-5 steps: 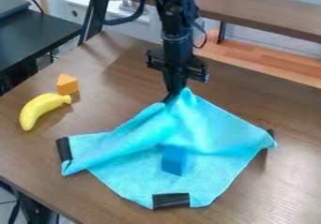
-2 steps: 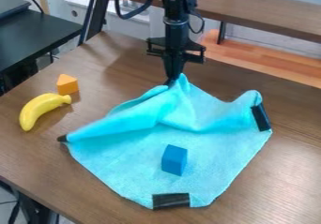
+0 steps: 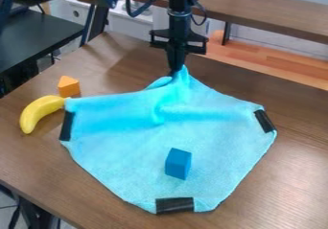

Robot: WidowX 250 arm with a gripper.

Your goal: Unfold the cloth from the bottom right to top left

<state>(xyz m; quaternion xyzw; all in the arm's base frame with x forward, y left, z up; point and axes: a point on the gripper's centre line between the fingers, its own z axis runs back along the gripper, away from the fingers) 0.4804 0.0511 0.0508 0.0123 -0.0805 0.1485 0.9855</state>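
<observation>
The black gripper (image 3: 174,71) hangs above the table at upper centre, shut on the far corner of the light-blue cloth (image 3: 128,151). That corner is raised into a peak, with soft creases running down from it. The rest of the cloth is spread broadly across the table, its left, right and near corners marked with black patches. A blue block (image 3: 178,163) rests on top of the cloth, right of its middle.
A yellow banana (image 3: 37,114) lies beside the cloth's left edge, its tip close to the fabric. Behind it sits an orange wedge block (image 3: 68,86). A raised wooden shelf (image 3: 269,10) runs along the back.
The gripper has moved up the view, away from the near corner, with the cloth's corner. The left and right sides have spread out, and the fabric has come off the blue block.
</observation>
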